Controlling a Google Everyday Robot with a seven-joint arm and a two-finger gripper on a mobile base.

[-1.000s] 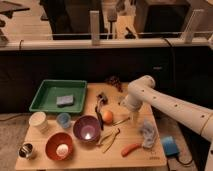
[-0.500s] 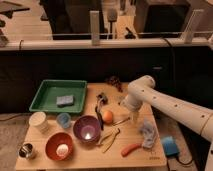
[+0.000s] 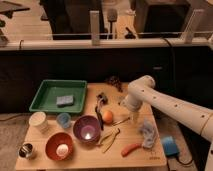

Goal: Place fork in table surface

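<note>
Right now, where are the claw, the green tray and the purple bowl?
claw (image 3: 128,113), camera view, its tip, over the table surface (image 3: 95,159), right half.
green tray (image 3: 47,95), camera view, bare floor.
purple bowl (image 3: 80,125), camera view, inner wall.

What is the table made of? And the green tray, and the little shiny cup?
Table: likely wood, since it is light tan, smooth and matte. Tray: probably plastic, as it is one even green with a slight sheen. Cup: looks like metal, grey with bright glints. The gripper is over the table, just right of the tray.
</note>
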